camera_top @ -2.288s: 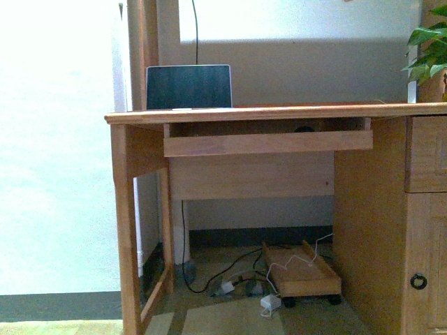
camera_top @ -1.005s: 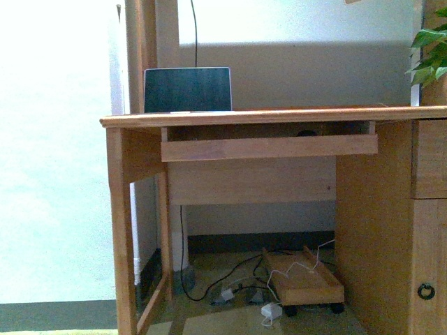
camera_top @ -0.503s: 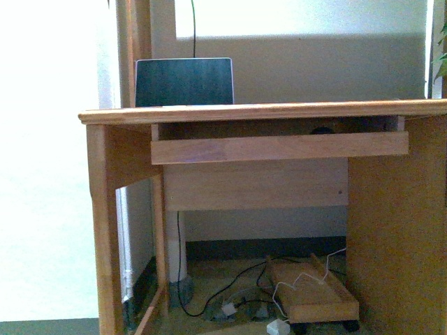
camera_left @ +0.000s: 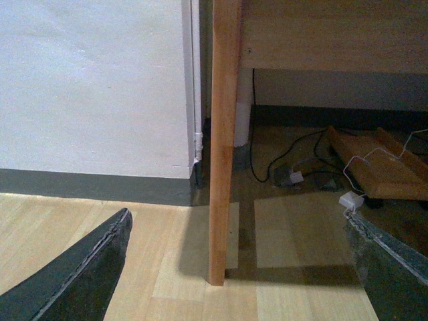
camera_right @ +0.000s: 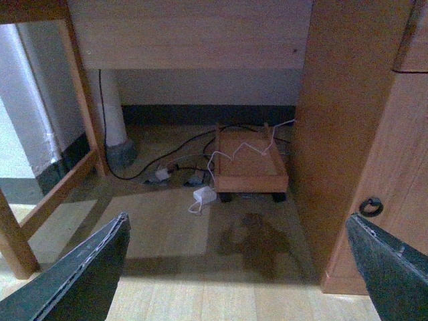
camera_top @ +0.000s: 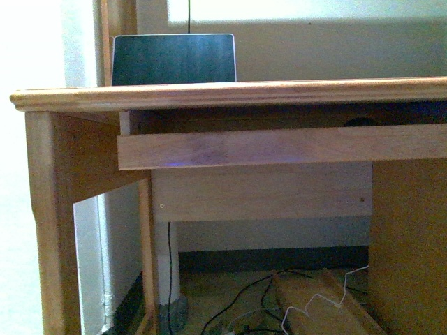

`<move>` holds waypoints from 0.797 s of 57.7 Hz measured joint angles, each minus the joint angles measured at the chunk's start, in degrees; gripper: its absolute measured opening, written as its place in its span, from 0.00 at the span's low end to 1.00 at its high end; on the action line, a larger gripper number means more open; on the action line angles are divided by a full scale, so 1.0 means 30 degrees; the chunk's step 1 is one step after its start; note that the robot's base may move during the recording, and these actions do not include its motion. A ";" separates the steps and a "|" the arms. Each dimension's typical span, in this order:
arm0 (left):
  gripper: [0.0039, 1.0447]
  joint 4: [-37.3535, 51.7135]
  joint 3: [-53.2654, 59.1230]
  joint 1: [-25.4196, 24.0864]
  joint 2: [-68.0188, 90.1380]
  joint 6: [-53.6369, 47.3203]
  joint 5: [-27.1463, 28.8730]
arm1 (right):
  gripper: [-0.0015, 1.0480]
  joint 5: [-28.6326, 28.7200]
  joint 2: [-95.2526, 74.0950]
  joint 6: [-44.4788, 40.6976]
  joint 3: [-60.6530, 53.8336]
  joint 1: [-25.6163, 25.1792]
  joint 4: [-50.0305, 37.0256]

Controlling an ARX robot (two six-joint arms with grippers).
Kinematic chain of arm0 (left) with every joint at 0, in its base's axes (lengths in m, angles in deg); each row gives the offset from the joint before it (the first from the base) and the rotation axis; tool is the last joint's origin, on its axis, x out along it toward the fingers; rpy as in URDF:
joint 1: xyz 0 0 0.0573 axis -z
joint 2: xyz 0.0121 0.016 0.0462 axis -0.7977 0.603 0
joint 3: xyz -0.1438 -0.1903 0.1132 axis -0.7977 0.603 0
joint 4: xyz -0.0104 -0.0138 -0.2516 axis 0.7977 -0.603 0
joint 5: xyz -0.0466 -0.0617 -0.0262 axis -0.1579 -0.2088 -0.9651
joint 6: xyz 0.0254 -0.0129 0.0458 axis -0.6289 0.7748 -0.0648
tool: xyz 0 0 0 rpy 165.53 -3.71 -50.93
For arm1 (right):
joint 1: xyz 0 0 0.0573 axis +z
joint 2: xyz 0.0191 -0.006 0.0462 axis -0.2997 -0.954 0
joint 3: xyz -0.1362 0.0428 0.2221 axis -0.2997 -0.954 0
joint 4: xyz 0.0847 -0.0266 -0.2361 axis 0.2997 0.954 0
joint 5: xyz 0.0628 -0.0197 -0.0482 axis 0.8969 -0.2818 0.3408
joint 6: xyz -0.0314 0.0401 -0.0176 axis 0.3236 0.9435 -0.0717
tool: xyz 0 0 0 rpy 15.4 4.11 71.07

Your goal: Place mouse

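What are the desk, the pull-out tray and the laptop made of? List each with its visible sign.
Desk: likely solid wood, warm honey varnish; grain and rounded edge show.
Pull-out tray: same-looking wood, jointed boards, slight sheen.
Laptop: dark panel, pale rim; metal or plastic, cannot tell.

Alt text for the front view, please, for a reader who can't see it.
A wooden desk fills the frame, a pull-out tray under its top; a small dark rounded shape, likely the mouse, peeks above the tray's front rail at right. A laptop stands on the desk at left. Neither arm shows.
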 joint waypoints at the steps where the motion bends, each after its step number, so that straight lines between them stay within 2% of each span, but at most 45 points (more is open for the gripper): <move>1: 0.93 0.0000 0.0000 0.0000 0.0000 -0.0007 0.0000 | 0.93 0.0000 -0.0015 0.0000 0.0000 0.0000 0.0000; 46: 0.93 0.0000 0.0000 0.0000 -0.0007 0.0000 0.0000 | 0.93 -0.0007 0.0000 -0.0015 0.0000 0.0000 0.0000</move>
